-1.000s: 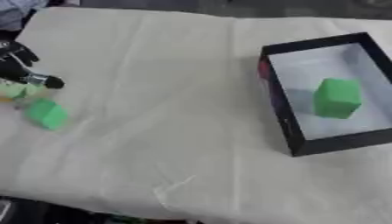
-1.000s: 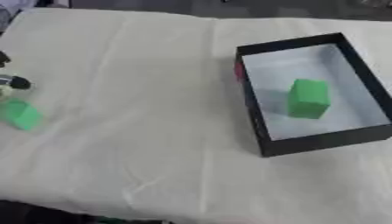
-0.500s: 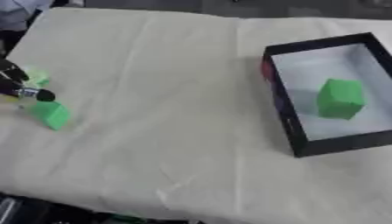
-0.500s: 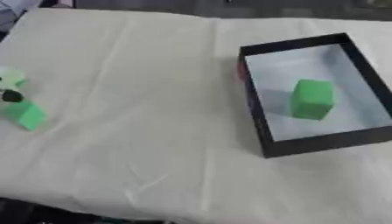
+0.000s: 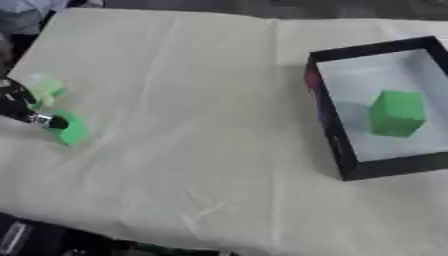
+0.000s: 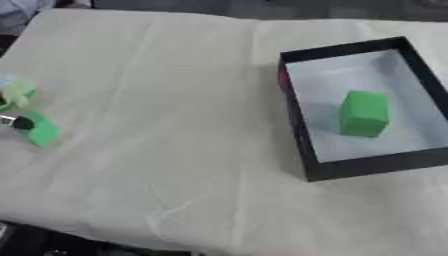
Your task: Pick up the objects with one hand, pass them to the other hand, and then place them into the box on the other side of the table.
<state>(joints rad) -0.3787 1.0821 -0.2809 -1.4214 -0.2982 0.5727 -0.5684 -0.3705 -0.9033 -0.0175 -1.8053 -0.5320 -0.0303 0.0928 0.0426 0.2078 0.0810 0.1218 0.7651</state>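
fingertips of the left hand [image 5: 26,111] touch the small bright-green block [image 5: 70,131], lying at their four o'clock on the cream-clothed surface [image 5: 192,100]; whether they're curled, i cannot tell.

A green block [image 5: 70,130] is lying at the table's left edge, a paler green object [image 5: 45,86] sitting just behind it. Another green block [image 5: 398,113] is resting inside the black box [image 5: 325,116] at right.

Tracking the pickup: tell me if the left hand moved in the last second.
Yes. The left hand has come toward the table's near edge, its fingers now reaching the unmoved green block.
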